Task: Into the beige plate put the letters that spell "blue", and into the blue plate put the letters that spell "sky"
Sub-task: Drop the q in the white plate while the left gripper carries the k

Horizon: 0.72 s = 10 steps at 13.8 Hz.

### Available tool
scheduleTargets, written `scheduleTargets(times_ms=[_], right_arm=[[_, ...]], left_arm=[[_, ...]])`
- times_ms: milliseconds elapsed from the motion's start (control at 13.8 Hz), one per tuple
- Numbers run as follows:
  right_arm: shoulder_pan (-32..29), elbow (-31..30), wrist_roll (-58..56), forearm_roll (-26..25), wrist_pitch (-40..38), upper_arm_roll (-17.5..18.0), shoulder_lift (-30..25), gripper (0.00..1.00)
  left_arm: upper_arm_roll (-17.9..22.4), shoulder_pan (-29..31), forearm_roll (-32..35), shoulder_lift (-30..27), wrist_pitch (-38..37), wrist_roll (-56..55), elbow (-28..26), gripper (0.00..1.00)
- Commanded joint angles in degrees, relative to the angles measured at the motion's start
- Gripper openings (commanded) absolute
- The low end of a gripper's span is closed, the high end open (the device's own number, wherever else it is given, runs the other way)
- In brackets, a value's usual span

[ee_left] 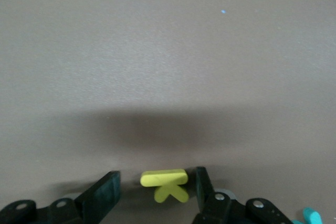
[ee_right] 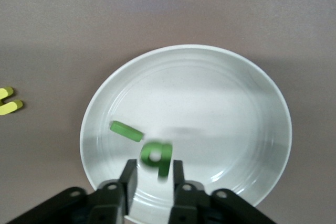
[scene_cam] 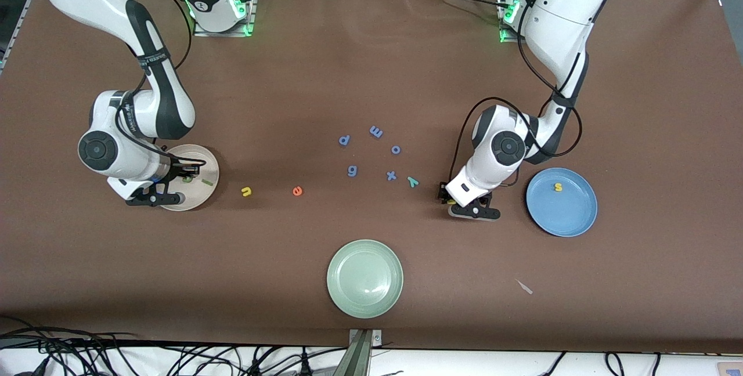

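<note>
The beige plate (scene_cam: 197, 152) (ee_right: 220, 103) holds a green l (scene_cam: 207, 181) (ee_right: 126, 130). My right gripper (scene_cam: 179, 181) (ee_right: 154, 167) hangs open over it. The green b (scene_cam: 187, 179) (ee_right: 156, 155) shows blurred just off its fingertips, touching neither. The yellow u (scene_cam: 246, 191) (ee_right: 9, 103) and orange e (scene_cam: 297, 191) lie on the table beside that plate. My left gripper (scene_cam: 454, 201) (ee_left: 156, 178) is down on the table, open, with the yellow k (scene_cam: 451, 203) (ee_left: 165, 184) between its fingers. The teal y (scene_cam: 413, 181) (ee_left: 312, 216) lies close by. The blue plate (scene_cam: 574, 213) holds the yellow s (scene_cam: 558, 187).
Blue letters p (scene_cam: 344, 140), m (scene_cam: 376, 131), o (scene_cam: 396, 149), g (scene_cam: 352, 171) and x (scene_cam: 392, 176) lie mid-table. A pale green plate (scene_cam: 364, 278) sits nearer the front camera. A small scrap (scene_cam: 525, 286) lies near it, toward the left arm's end.
</note>
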Motion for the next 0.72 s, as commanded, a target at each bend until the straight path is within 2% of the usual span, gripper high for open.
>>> scheduleTargets(times_ms=[0, 72, 289, 434, 579, 651], right_arm=[[0.8, 3.3, -0.4, -0.1, -2.0, 0.6, -0.1, 1.0], [1.2, 4.9, 0.1, 0.3, -4.2, 0.8, -0.1, 1.0], [3.2, 6.7, 1.3, 0.6, -5.4, 2.1, 1.2, 1.0], [3.9, 7.4, 1.5, 0.8, -3.1, 4.9, 2.3, 1.0], [4.5, 7.4, 1.4, 0.8, 1.1, 5.6, 4.1, 1.0], [4.6, 7.4, 1.4, 0.8, 2.8, 5.7, 4.9, 1.0]], left_arm=[[0.4, -0.8, -1.6, -1.3, -0.1, 0.1, -1.7, 0.59], [0.4, -0.8, -1.6, -1.3, -0.1, 0.1, -1.6, 0.51], [0.4, -0.7, -1.4, -1.6, -0.1, 0.9, -1.8, 0.0], [0.5, -0.6, -1.3, -2.5, -0.2, 1.1, -2.2, 0.0], [0.5, 2.1, -0.7, -4.7, -0.9, 2.6, -3.0, 0.0], [0.5, 3.9, -0.8, -6.0, -1.5, 6.8, -3.6, 0.0]])
